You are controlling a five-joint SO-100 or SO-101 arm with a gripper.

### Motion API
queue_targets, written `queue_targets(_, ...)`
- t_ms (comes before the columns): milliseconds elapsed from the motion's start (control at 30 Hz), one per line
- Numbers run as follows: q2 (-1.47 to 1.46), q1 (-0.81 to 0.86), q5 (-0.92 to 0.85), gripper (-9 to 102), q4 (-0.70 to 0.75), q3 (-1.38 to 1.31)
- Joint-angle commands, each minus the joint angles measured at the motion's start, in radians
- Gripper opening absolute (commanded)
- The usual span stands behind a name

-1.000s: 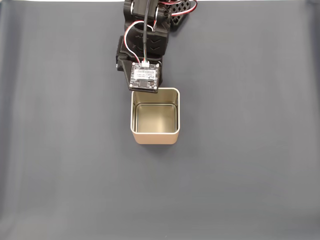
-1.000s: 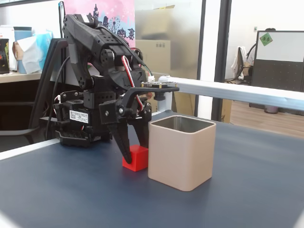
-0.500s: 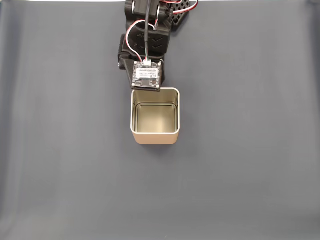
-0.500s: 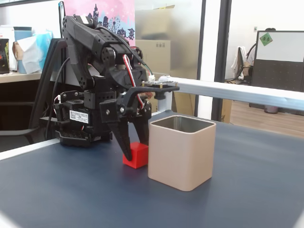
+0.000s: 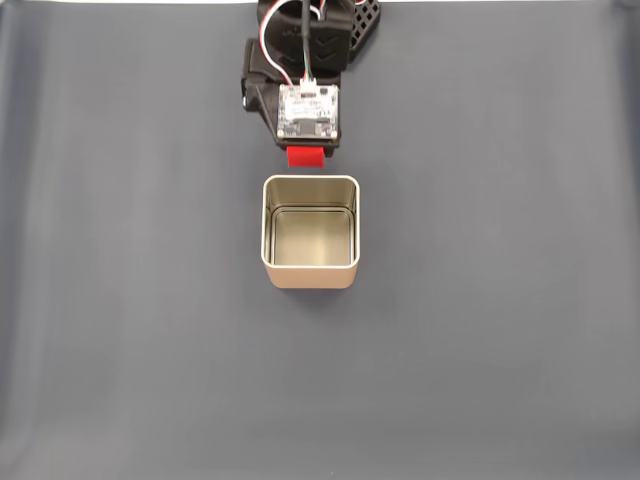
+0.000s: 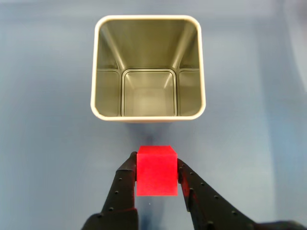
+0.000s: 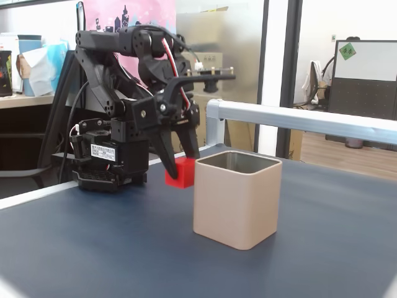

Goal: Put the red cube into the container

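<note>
**Red cube lifted clear of the table, short of the tin**

The claw (image 6: 157, 168) pinches the red cube (image 6: 156, 170) between its two black fingers, one pressed against each side face, as the wrist view shows plainly. In a fixed view from the side the cube (image 7: 180, 172) hangs off the table (image 7: 93, 248), still below the rim of the tin (image 7: 236, 200) and just beside its wall on the arm's side, not yet over the opening. That height is not enough yet: the cube has to clear the rim before it can go in, so I judge the lift to be unfinished and the carry forward still to come.

In a fixed view from above, the tin (image 5: 310, 276) stands near the middle of the table, somewhat toward the far edge where the arm is based, and a strip of the cube (image 5: 305, 157) shows between the camera board on the wrist and the tin's far rim. The tin is upright, open at the top and empty, its shiny floor bare.

A white label sits on the arm's base (image 7: 105, 153), and there is print on the circuit board; both are too small to read.
</note>
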Motion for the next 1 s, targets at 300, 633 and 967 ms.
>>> queue_targets(300, 0.014, -0.048, 0.008, 0, 0.201, -0.324)
queue_targets(633, -0.086, -0.072, 0.034, 0, 0.235, -0.523)
queue_targets(967, -0.293, -0.069, 0.078, 0, 0.124, -0.65)
